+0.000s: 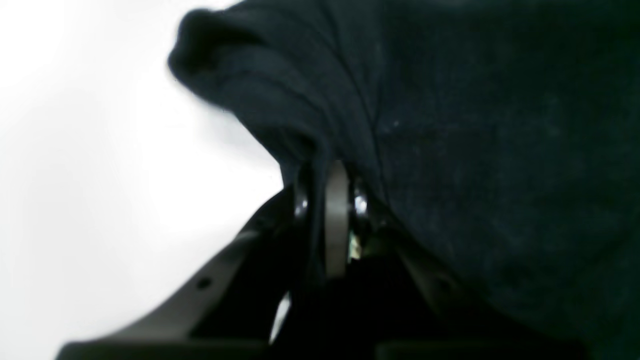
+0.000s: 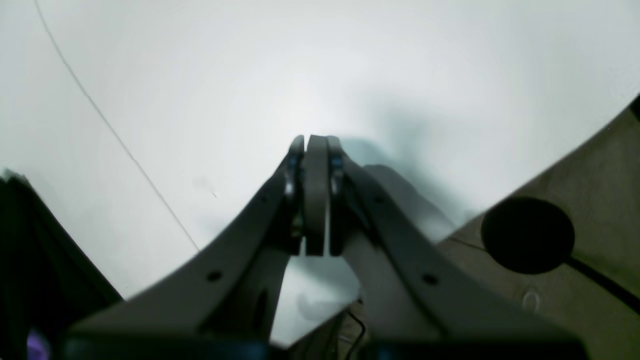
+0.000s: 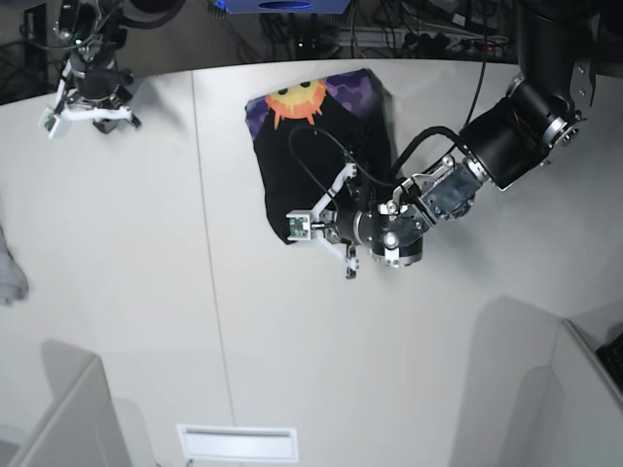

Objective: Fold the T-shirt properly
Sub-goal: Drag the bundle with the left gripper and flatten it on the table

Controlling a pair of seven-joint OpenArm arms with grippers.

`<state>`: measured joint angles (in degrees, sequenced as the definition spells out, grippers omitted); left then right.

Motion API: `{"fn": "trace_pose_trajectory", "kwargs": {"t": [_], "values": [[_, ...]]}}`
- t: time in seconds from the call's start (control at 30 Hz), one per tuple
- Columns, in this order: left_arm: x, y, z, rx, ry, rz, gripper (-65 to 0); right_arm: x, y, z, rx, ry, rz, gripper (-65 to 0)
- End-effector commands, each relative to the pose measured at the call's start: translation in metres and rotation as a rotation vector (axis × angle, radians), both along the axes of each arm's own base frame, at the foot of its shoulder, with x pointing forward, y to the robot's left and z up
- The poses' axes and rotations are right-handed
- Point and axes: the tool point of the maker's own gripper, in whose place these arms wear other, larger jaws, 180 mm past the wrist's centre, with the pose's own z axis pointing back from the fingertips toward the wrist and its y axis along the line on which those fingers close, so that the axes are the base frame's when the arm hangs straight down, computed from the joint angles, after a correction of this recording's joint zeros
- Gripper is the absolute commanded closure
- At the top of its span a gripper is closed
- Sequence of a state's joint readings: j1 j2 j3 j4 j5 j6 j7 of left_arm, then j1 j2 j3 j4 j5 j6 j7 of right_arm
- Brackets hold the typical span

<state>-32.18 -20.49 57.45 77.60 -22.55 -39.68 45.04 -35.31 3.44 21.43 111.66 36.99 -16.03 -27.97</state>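
White table (image 3: pixel 146 292) fills most of the base view, with a thin seam running down it left of centre and cables and gear along the top edge. Just above the middle of the frame lies the T-shirt (image 3: pixel 321 156), already gathered into a compact black bundle with the sun print on purple showing at its upper end.

I judge we are partway through a fold: my left tool (image 3: pixel 326 231) sits at the bundle's lower edge, and in the left wrist view its jaws are pinched on a ridge of black cloth (image 1: pixel 310 150), the fabric bunching up over them. My right tool (image 2: pixel 316 145) is parked far off in the upper left corner of the base view, clenched on nothing, only bare table ahead of it.

Next, I reckon, the held edge wants carrying up and over toward the printed end, laid flat, then let go (a drag rather than a lift would likely rumple the layers below). The grip looks narrow, so the cloth could slip.

As for containers, I see none on the table. A pale scrap of cloth (image 3: pixel 10 272) peeks in at the far left edge, well apart from everything.
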Motion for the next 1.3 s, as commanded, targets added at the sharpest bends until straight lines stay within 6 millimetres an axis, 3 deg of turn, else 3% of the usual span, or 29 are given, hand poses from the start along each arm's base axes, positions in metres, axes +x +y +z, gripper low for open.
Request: {"fn": "trace_pose_trajectory", "kwargs": {"t": [0.0,0.13,0.37,0.77,1.13,1.27], "values": [[0.012,-0.007,0.010,-0.024,-0.025,-0.010,0.0,0.005,-0.006,0.011,-0.038,-0.038,0.004,0.0],[0.017,-0.019,0.006,-0.045,-0.014,-0.022,0.0,0.004,-0.006,0.010,-0.038,-0.033,0.004,0.0],[0.020,-0.050,0.018,-0.114,-0.025,-0.051,0.0,0.002,-0.007,0.010,-0.040,-0.029,0.005,0.0],[0.023,-0.050,-0.002,-0.008,-0.104,-0.091,0.0,0.004,-0.009,0.009,-0.044,-0.029,0.007,0.0],[0.022,-0.052,0.000,-0.012,-0.108,-0.095,0.0,0.006,-0.008,0.010,-0.043,-0.034,0.008,0.0],[0.019,-0.064,0.014,-0.050,-0.137,-0.127,0.0,0.006,-0.008,0.010,-0.043,-0.034,0.008,0.0]]}}
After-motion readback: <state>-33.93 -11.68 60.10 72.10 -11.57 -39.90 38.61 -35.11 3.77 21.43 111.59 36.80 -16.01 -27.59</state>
